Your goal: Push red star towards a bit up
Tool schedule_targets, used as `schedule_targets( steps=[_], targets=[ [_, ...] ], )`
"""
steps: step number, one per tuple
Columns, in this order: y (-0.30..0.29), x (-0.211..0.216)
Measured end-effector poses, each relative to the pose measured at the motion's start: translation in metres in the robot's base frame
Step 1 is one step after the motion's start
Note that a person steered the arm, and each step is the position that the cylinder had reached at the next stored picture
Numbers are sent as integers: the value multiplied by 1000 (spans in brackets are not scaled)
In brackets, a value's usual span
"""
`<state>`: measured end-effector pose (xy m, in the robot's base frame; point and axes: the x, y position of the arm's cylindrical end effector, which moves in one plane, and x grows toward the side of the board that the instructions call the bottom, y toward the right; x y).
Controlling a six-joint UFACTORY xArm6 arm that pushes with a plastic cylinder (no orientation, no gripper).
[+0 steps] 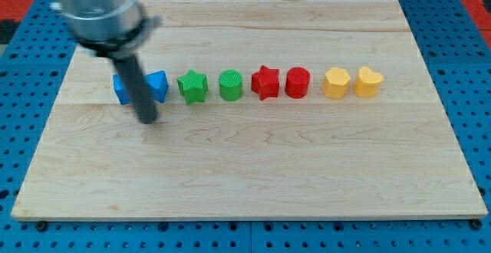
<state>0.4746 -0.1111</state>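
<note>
1. A wooden board [253, 169] lies on a blue pegboard surface [23, 130], and eight small blocks stand on it in a row running from the view's left to its right.
2. From the left, the row reads: a blue block [120, 89] partly hidden behind the rod, a second blue block [158, 85], a green star [192, 86], a green cylinder [230, 84], the red star [265, 82], a red cylinder [298, 82], a yellow block [336, 83] and a yellow heart-like block [368, 81].
3. The two blue shapes are hard to make out; the right one may be a triangle.
4. The red star sits near the middle of the row, just beside the red cylinder on its right and a little apart from the green cylinder on its left.
5. My tip [147, 120] rests on the board just below the gap between the two blue blocks, well apart from the red star, to its left.
6. The arm ends in a plain dark rod [138, 88] with no fingers to spread or close.
</note>
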Motion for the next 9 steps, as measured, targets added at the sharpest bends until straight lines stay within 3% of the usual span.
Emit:
schedule_targets(
  steps=[1,3,4,8,9],
  targets=[
    [99,2],
    [116,-12],
    [156,-36],
    [135,-46],
    [126,-68]
  ],
)
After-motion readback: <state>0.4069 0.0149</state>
